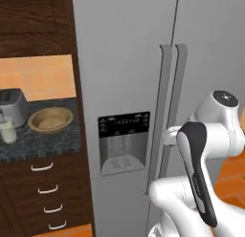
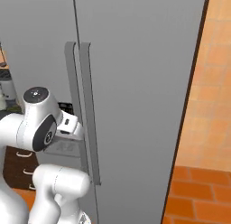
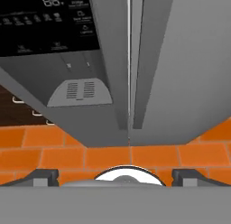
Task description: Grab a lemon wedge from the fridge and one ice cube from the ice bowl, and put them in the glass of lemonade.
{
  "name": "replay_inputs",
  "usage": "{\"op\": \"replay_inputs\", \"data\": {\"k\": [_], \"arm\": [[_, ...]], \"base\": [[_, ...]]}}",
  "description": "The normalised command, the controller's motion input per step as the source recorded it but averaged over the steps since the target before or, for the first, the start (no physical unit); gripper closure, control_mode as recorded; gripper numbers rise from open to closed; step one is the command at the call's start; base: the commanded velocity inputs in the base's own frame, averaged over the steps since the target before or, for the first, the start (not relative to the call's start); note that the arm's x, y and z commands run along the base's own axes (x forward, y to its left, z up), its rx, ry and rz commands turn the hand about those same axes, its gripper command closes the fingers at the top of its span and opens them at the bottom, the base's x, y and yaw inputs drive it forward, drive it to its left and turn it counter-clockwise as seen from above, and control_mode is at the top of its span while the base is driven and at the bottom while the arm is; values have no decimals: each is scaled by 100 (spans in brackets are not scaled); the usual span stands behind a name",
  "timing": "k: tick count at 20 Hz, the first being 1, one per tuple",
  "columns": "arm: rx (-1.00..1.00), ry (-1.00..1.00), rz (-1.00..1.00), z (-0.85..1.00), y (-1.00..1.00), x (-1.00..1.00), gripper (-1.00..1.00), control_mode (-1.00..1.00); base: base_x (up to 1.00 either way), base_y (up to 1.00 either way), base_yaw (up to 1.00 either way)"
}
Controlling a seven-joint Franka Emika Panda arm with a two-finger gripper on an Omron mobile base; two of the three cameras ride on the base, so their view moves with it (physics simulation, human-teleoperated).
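Reaching toward the tall light-grey two-door fridge (image 1: 129,64) is the step going on now, I think. Both doors are shut, so the tiny lemon wedge must be hidden inside; it cannot be seen. The white robot arm's two-finger gripper (image 3: 115,177) has its two small dark fingers spread wide apart and holds nothing. In the hand view it points at the two long upright grey handles (image 3: 128,60), which stand side by side in the middle of the fridge, with the black dispenser panel (image 3: 45,20) on the left door.

Next, I think the gripper has to move in around one handle, squeeze it, and pull that door open. Which door hides the lemon I cannot tell.

Nothing has gone into the drink yet, it seems. The small clear glass of pale lemonade (image 1: 7,131) stands on the dark speckled stone counter (image 1: 43,140), to the left of the fridge. The round shallow tan wooden ice bowl (image 1: 50,119) sits just beside it. A shiny grey toaster (image 1: 12,106) stands behind the glass.

Under the counter are dark wooden drawers with white handles (image 1: 45,183). The wall behind the counter is pale orange tile (image 1: 43,76). The floor is bright orange tile (image 3: 135,155).
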Motion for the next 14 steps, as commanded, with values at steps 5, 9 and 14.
{"op": "replay_inputs", "data": {"k": [5,9,14], "arm": [[0,0,0,0,0,0,-100,100],[0,0,0,0,0,0,-100,100],[0,0,0,0,0,0,-100,100]], "base": [[-64,-36,1],[-76,-3,0],[-27,22,-2]]}}
